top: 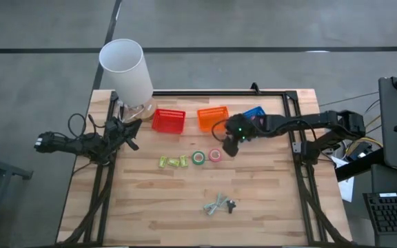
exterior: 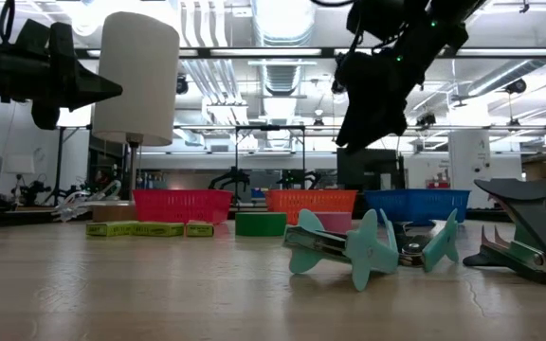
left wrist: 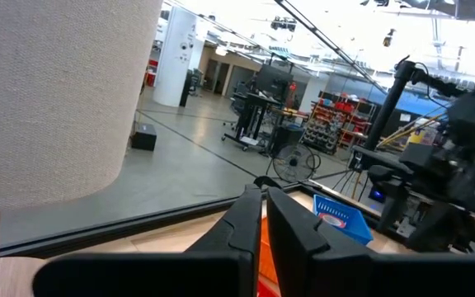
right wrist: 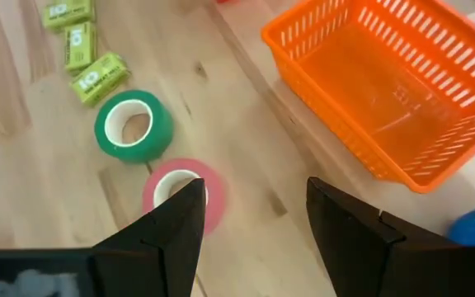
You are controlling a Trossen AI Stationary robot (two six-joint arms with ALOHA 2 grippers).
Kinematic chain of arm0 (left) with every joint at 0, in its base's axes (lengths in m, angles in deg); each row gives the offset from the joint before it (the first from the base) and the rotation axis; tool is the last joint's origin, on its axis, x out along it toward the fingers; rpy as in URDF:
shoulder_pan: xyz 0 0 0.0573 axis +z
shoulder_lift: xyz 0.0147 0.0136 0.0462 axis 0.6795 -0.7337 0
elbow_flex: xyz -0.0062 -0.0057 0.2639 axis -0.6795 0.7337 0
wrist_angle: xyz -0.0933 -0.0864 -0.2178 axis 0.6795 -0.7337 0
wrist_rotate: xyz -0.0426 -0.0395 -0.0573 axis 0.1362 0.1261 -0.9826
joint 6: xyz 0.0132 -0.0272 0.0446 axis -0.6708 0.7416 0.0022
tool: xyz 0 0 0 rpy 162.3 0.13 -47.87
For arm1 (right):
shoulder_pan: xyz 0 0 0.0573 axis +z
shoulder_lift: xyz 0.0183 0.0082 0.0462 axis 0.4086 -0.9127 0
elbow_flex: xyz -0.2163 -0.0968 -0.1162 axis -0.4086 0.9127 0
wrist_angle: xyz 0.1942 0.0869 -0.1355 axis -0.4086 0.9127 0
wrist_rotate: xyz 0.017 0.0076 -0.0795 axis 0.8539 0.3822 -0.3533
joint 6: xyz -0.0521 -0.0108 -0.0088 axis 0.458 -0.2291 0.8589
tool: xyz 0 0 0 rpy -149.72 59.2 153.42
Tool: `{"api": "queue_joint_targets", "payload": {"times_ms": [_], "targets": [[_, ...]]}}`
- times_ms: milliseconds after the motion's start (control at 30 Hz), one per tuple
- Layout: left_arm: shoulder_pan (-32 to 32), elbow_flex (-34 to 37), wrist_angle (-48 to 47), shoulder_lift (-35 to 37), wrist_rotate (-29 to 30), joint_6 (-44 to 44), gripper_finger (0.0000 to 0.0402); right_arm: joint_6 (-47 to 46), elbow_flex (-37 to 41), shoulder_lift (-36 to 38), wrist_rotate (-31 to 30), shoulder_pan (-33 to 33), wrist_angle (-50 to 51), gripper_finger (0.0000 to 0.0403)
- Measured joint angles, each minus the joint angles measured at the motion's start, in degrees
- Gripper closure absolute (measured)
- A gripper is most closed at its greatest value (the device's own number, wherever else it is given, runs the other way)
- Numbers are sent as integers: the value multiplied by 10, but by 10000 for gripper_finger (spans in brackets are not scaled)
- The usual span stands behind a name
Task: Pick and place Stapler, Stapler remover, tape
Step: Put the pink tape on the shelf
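Observation:
A green tape roll [top: 198, 158] and a pink tape roll [top: 215, 156] lie flat on the wooden table [top: 185, 220], at its middle. My right gripper [top: 230, 147] is open and empty, hovering above the table just to the right of the pink roll [right wrist: 185, 191]; the green roll [right wrist: 134, 126] lies beyond it. Two teal staple removers [exterior: 349, 248] and a black one [exterior: 519, 242] lie near the front edge. My left gripper [top: 133, 136] is shut and empty at the far left, by the lamp. The red roll is in the blue basket; the blue roll and a stapler are out of view.
A red basket [top: 168, 120], an orange basket [top: 213, 118] and a blue basket [top: 253, 113] stand in a row at the far edge. A white lamp [top: 125, 67] stands at the far left. Three yellow-green small boxes [top: 173, 162] lie left of the green roll.

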Motion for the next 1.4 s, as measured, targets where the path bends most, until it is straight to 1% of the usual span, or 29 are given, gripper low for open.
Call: {"api": "queue_joint_targets", "payload": {"times_ms": [100, 167, 300, 467, 567, 900, 1033, 1200, 1400], "targets": [[0, 0, 0, 0, 0, 0, 377, -3, 0, 0, -26, 18, 0, 200], [0, 0, 0, 0, 0, 0, 378, -12, 0, -8, -29, 26, -10, 200], [0, 0, 0, 0, 0, 0, 376, -45, 1, -39, -11, 30, -18, 200], [0, 0, -1, 0, 0, 0, 378, -42, 0, -94, -11, 29, -19, 200], [0, 0, -1, 0, 0, 0, 378, -34, -7, -112, -11, 29, -43, 200], [0, 0, -1, 0, 0, 0, 378, -26, -34, -180, -11, 32, -37, 200], [0, 0, 0, 0, 0, 0, 376, -23, -41, -196, -7, 34, -40, 200], [0, 0, 0, -1, 0, 0, 378, -27, -41, -205, 3, 34, -37, 221], [0, 0, -1, -1, 0, 0, 376, -25, -40, -203, 5, 34, -34, 277]]}}
